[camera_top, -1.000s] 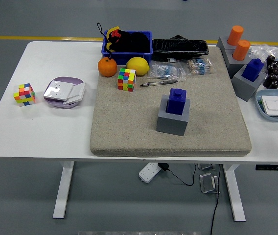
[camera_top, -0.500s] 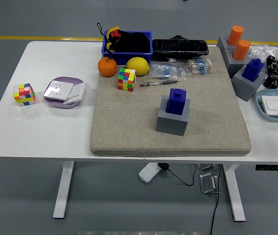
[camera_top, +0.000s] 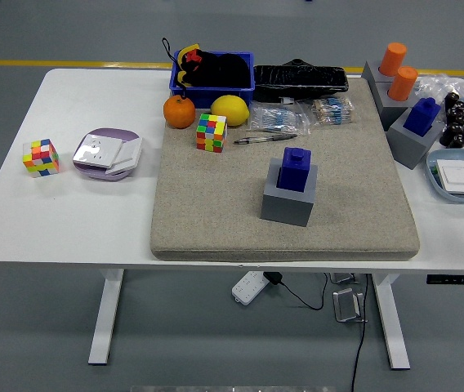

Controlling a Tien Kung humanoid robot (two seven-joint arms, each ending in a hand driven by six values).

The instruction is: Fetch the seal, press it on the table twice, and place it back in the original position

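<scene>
A dark blue seal (camera_top: 296, 169) stands upright in a grey block holder (camera_top: 289, 197) near the middle of a beige felt mat (camera_top: 216, 220) on the white table (camera_top: 69, 220). A second blue seal (camera_top: 421, 115) sits in its own grey holder (camera_top: 408, 142) at the mat's right edge. Two orange seals (camera_top: 397, 69) stand on a grey holder at the back right. Neither robot hand appears in the head view.
A cube puzzle (camera_top: 211, 132), an orange (camera_top: 179, 112), a lemon (camera_top: 230, 109) and a pen (camera_top: 263, 139) lie at the mat's back. A blue bin (camera_top: 213, 69) is behind them. Another cube (camera_top: 41, 157) and a purple plate (camera_top: 107, 153) sit left; a blue dish (camera_top: 459, 174) right.
</scene>
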